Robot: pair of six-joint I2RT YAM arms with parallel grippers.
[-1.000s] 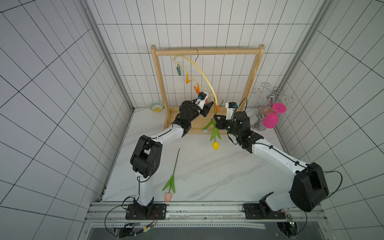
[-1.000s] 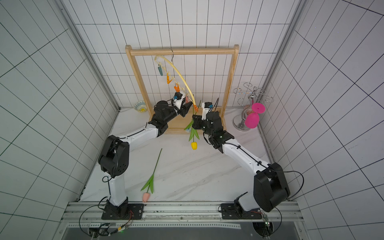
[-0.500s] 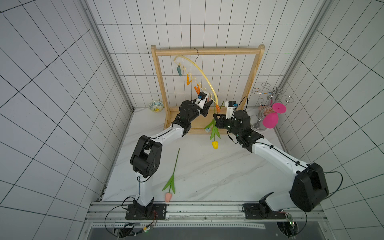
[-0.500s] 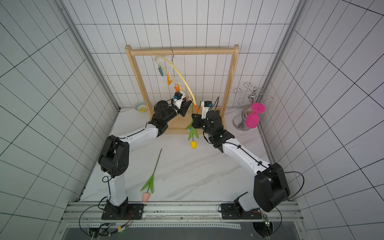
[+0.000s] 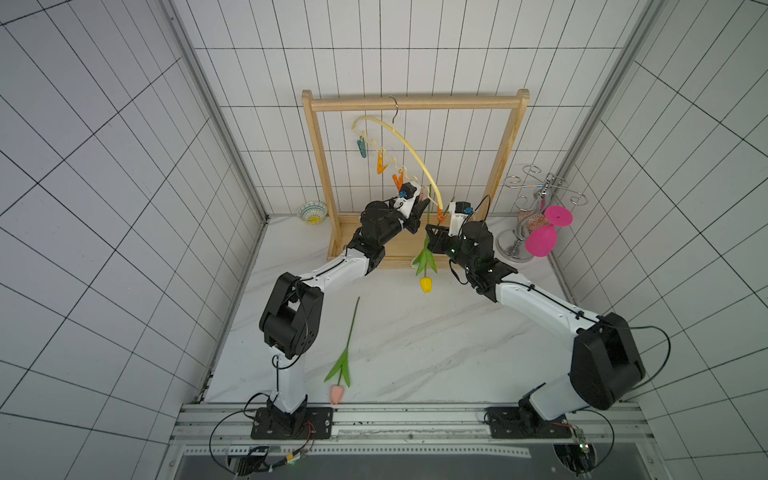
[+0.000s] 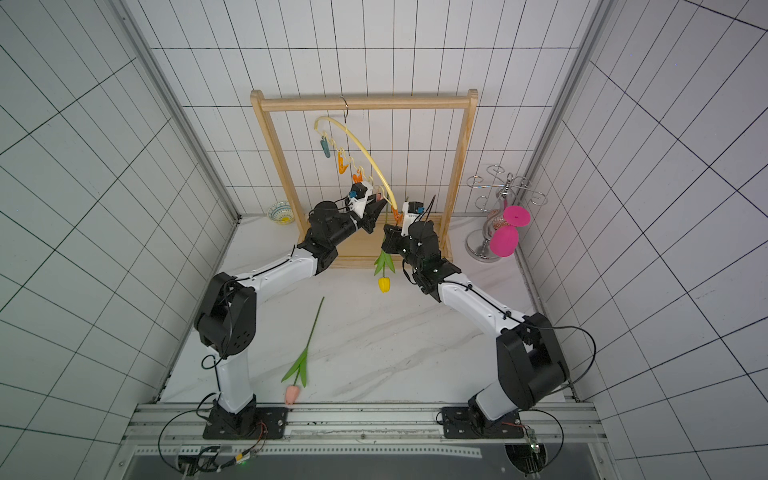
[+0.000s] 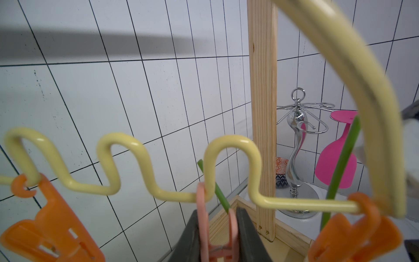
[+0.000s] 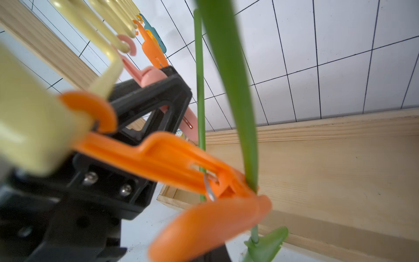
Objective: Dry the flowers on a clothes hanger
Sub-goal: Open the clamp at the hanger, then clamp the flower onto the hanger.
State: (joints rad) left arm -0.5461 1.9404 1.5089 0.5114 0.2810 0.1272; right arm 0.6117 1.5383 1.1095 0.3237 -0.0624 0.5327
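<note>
Left wrist view: left gripper (image 7: 217,213) has jaws squeezing the pink clip (image 7: 201,211). Right gripper (image 5: 430,230) jaws are clamped on the yellow tulip (image 5: 426,284), at six o'clock of the clothes hanger (image 5: 415,156). The tulip seems light and bendy; pinch it mid-length.

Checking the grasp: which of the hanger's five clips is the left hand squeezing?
The pink clip, the only pink one: the left hand has a dark finger on each side of it. The teal clip and the orange clips hang outside that grip.

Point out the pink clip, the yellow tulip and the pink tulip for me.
pink clip (image 7: 202,217): left wrist view, on its long upright arm.
yellow tulip (image 5: 426,284): a top view, on its hanging flower head.
pink tulip (image 5: 336,394): a top view, on its flower head.
</note>
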